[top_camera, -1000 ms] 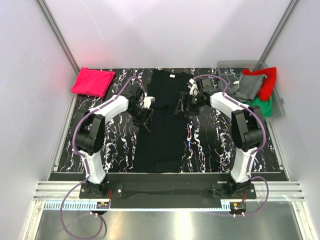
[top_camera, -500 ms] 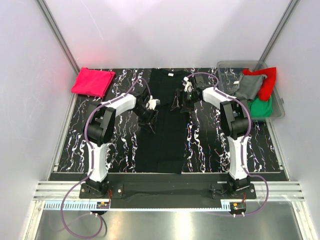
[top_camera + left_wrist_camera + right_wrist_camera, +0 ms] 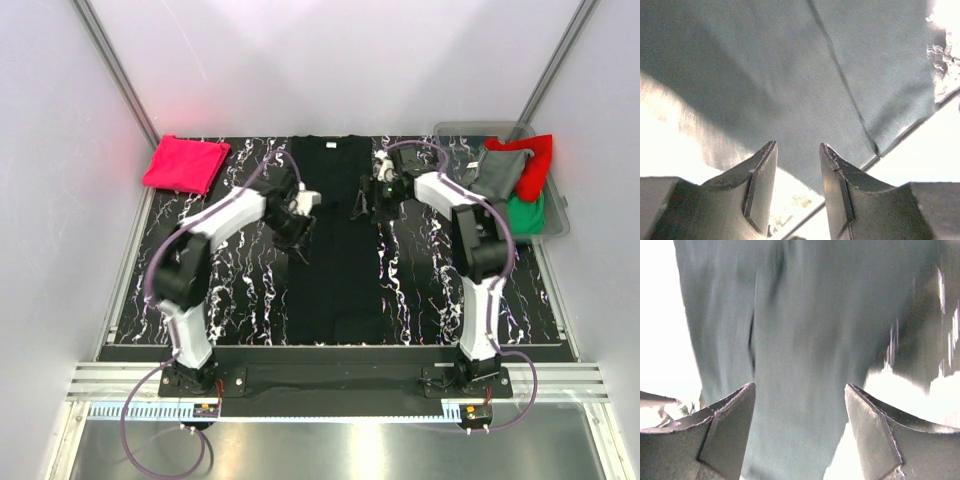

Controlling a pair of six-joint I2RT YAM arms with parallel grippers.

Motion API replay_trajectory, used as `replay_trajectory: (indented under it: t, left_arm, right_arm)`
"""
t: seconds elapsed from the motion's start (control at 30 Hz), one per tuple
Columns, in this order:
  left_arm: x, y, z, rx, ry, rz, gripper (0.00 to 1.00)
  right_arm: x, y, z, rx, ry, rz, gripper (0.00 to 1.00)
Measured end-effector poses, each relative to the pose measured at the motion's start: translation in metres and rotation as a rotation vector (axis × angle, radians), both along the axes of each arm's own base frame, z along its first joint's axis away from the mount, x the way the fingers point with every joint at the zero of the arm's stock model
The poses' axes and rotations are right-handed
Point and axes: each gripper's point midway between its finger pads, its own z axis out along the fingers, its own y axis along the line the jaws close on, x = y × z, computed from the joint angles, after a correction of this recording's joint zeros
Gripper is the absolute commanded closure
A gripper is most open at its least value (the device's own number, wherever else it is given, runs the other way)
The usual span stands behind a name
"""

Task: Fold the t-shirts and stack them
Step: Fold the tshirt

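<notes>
Five t-shirts on my marbled table [image 3: 230, 290]. One folded pink-red tee [image 3: 186, 164] lies at the far left corner. My left pincer [image 3: 797, 150], jaws partly apart and holding nothing, hangs over the left edge of the one black tee [image 3: 335, 260], spread as a long strip down the table's middle. My right pincer [image 3: 800, 390], spread wide and empty, hovers over its right edge. At the far right corner, one clear bin [image 3: 470, 130] holds three: grey tee [image 3: 497, 172], red tee [image 3: 537, 165], green tee [image 3: 525, 213].
</notes>
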Motion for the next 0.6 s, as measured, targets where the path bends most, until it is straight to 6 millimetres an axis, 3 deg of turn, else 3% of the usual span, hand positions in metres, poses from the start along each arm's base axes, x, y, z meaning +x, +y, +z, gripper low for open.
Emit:
replay_trajectory:
  t: [0.13,0.2,0.27,0.33,0.43,0.5,0.6]
  left_arm:
    - [-0.025,0.029,0.069,-0.092,-0.132,0.1,0.52]
    - [-0.04,0.044,0.084,-0.14,-0.119,0.191,0.47]
    - [-0.054,0.054,0.071,-0.156,-0.043,0.28,0.41]
    - [-0.071,0.057,0.044,-0.139,0.075,0.332,0.4]
    - [-0.11,0.063,-0.003,-0.067,0.296,0.403,0.39]
    - [-0.126,0.065,-0.013,-0.05,0.37,0.431,0.4]
    - [-0.138,0.065,-0.023,-0.053,0.416,0.471,0.41]
  right_arm:
    - [-0.052,-0.024,0.047,0.003,0.019,-0.038,0.22]
    - [-0.08,-0.031,0.073,0.026,0.024,-0.052,0.23]
    - [-0.108,-0.034,0.085,0.054,0.053,-0.057,0.25]
    - [-0.137,-0.037,0.075,0.065,0.134,-0.062,0.26]
    - [-0.194,-0.048,0.032,0.025,0.362,-0.089,0.28]
    - [-0.235,-0.058,0.008,-0.017,0.522,-0.111,0.29]
    - [-0.278,-0.067,-0.008,-0.058,0.68,-0.137,0.32]
